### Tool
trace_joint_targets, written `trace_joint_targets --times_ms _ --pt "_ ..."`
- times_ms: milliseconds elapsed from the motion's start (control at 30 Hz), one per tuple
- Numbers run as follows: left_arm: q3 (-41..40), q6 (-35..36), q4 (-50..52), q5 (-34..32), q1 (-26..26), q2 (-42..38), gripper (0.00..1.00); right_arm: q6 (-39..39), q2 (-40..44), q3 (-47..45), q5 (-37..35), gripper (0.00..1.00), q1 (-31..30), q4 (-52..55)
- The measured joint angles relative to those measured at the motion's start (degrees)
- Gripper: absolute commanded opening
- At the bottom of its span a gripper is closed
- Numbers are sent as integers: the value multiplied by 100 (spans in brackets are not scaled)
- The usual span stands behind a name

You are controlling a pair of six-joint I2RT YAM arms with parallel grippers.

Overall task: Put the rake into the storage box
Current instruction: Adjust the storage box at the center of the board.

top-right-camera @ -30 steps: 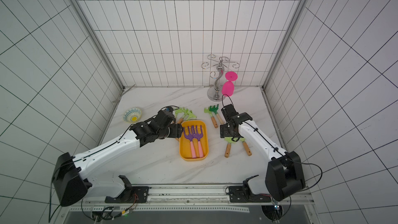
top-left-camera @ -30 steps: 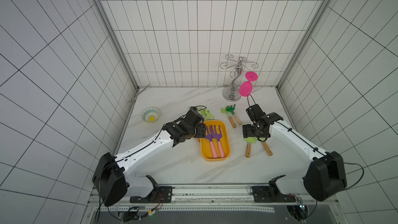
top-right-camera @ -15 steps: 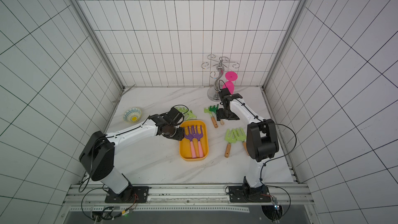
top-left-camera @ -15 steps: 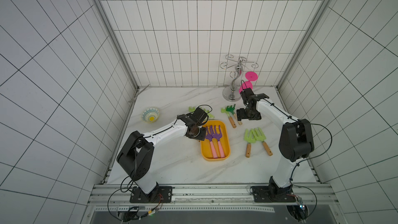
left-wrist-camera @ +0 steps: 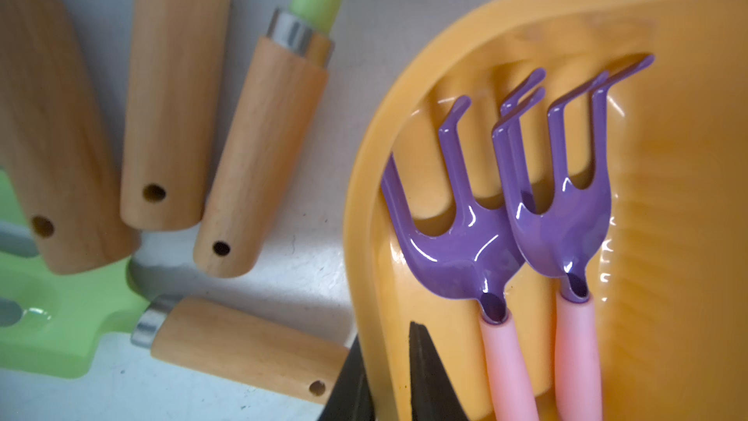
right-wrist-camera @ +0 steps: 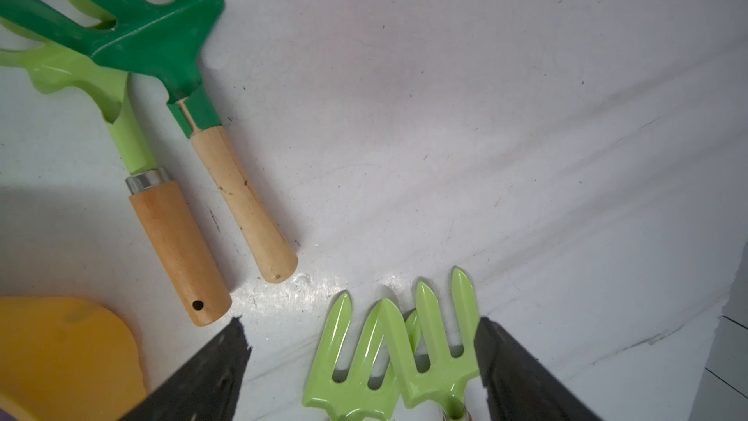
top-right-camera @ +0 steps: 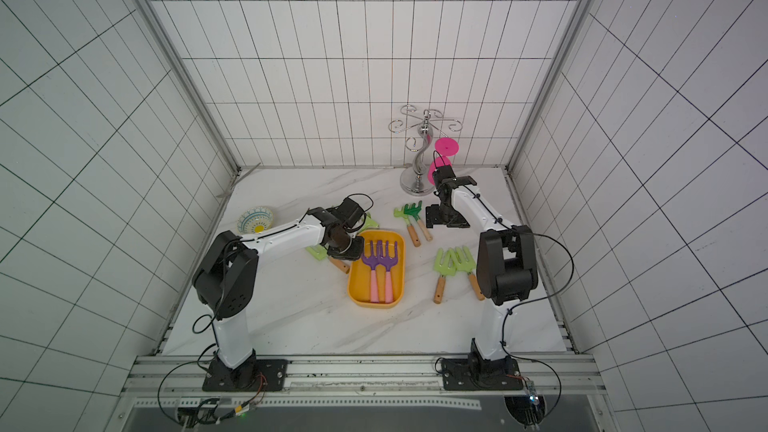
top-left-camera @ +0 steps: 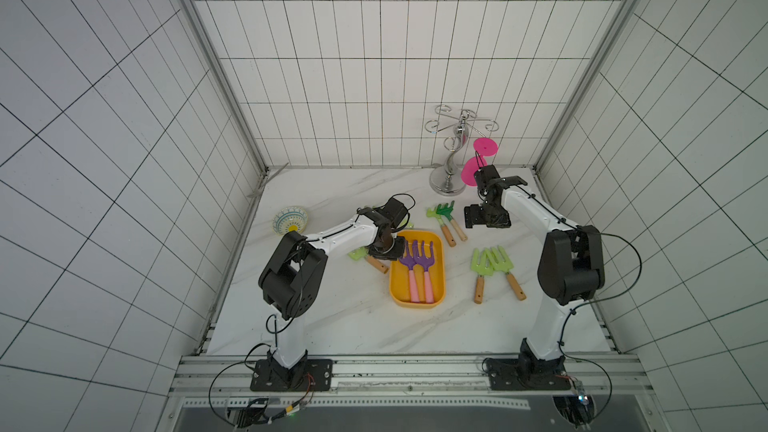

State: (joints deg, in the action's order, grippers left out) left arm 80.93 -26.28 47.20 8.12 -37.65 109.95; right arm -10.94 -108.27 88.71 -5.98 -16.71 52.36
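- Plainly, the left gripper [left-wrist-camera: 384, 336] was closed on the storage box [top-left-camera: 417, 304] at its far-left rim, one finger inside the wall and one outside. How firm the pinch was seemed hard to judge in the blurred wrist view.
- Two purple rakes [top-left-camera: 417, 260] lay inside the box, and wooden-handled tools [left-wrist-camera: 263, 155] lay just left of it.
- The right gripper [top-left-camera: 487, 220] hung wide open and empty, right of the box.
- The dark green rake [right-wrist-camera: 154, 34] lay on the table, far and right of the box, its head overlapping a light green rake [right-wrist-camera: 81, 70].
- Risks: a pull by the left arm would likely drag or tip the box. The right gripper could take a light green fork [right-wrist-camera: 433, 350] lying below it, or lift both overlapped rakes.
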Motion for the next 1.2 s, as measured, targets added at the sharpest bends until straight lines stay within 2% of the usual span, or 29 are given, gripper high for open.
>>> trace_joint_targets --times_ms 167,500,567,700,833,1000,1200 --pt "413 -173 -13 131 46 334 12 -81 120 -157 -7 90 105 26" --pt "527 -389 -249 372 315 448 10 -153 1390 -1818 -26 90 511 195" --pt "525 -404 -293 420 361 448 15 -116 1532 -2026 -31 90 549 232" --pt "457 -415 -507 564 411 400 33 46 1794 -2387 -15 89 632 262" --pt "350 -402 -623 702 411 170 46 238 1845 -2426 192 86 968 282" --pt "299 -278 -673 787 411 -455 51 433 1746 -2420 415 80 1344 361" --pt "299 -136 -778 951 481 -962 52 542 1370 -2409 579 76 1375 732"
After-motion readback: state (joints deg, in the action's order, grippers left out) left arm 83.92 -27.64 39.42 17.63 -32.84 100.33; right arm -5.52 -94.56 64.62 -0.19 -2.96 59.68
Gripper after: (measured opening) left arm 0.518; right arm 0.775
